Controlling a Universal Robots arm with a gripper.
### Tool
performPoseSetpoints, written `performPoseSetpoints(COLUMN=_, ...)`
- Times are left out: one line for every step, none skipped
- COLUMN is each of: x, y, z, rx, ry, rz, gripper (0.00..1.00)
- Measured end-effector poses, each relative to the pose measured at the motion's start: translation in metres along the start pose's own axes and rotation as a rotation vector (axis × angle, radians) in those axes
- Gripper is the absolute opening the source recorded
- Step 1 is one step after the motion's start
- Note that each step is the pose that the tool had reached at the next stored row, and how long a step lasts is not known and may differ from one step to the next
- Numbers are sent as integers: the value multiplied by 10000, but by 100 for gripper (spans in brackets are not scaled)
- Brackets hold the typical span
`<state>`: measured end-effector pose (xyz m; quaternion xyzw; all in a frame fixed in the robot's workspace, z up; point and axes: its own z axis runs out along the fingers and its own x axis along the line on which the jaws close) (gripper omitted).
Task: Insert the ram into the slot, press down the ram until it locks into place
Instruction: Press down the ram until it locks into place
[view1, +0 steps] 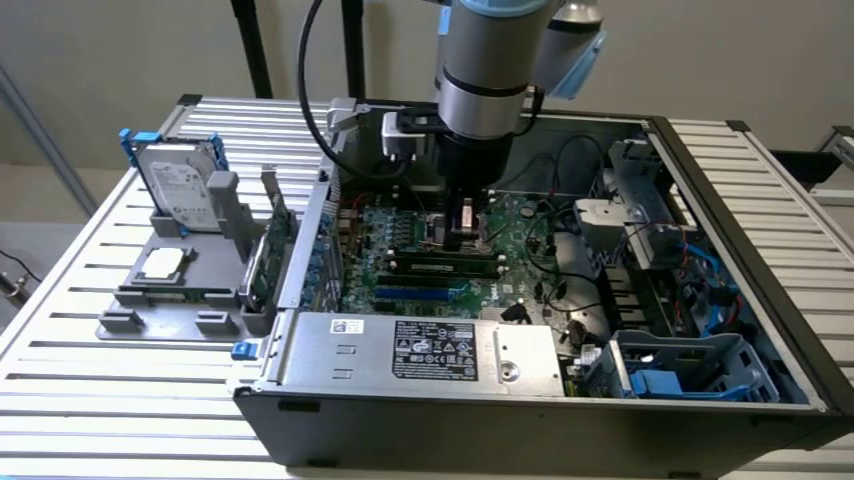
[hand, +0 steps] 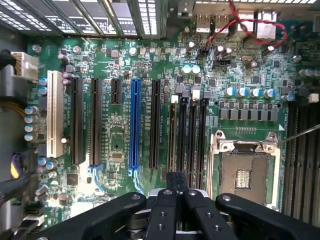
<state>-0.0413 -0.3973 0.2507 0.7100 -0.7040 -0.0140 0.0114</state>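
Gripper (hand: 176, 186) fingers pressed together, no gap, above the green motherboard (hand: 120, 135). Fingertips sit at the end of four parallel black slots (hand: 187, 135). Blue slot (hand: 134, 125) beside them, silver CPU socket (hand: 245, 172) on the other side.

The ram (view1: 437, 266), a long thin green circuit-board stick with dark chips along it, stands on edge in a slot on the motherboard inside the open computer case, lying crosswise in the exterior view. The slot (hand: 172, 135), a long narrow black plastic socket, runs parallel with identical neighbours beside the silver CPU socket.
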Motion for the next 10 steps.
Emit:
performPoseSetpoints(x=0, y=-5, z=-30, rx=-7, ry=0, rz=1, gripper=11)
performPoseSetpoints(x=0, y=-6, z=-45, rx=-9, ry=-2, rz=0, gripper=11)
performPoseSetpoints(x=0, y=-6, z=-49, rx=-9, ry=-8, rz=1, gripper=11)
performPoseSetpoints(x=0, y=-6, z=-49, rx=-8, ry=-10, rz=2, gripper=11)
performPoseSetpoints(x=0, y=-6, z=-49, rx=-8, ry=-10, rz=1, gripper=11)
performPoseSetpoints(x=0, y=-6, z=-49, rx=-8, ry=-11, rz=1, gripper=11)
performPoseSetpoints(x=0, y=-6, z=-50, rx=-9, ry=-8, rz=0, gripper=11)
performPoseSetpoints(x=0, y=-6, z=-50, rx=-10, ry=-8, rz=0, gripper=11)
performPoseSetpoints(x=0, y=-6, z=-50, rx=-9, ry=-9, rz=0, gripper=11)
performPoseSetpoints(x=0, y=-6, z=-50, rx=-9, ry=-8, rz=0, gripper=11)
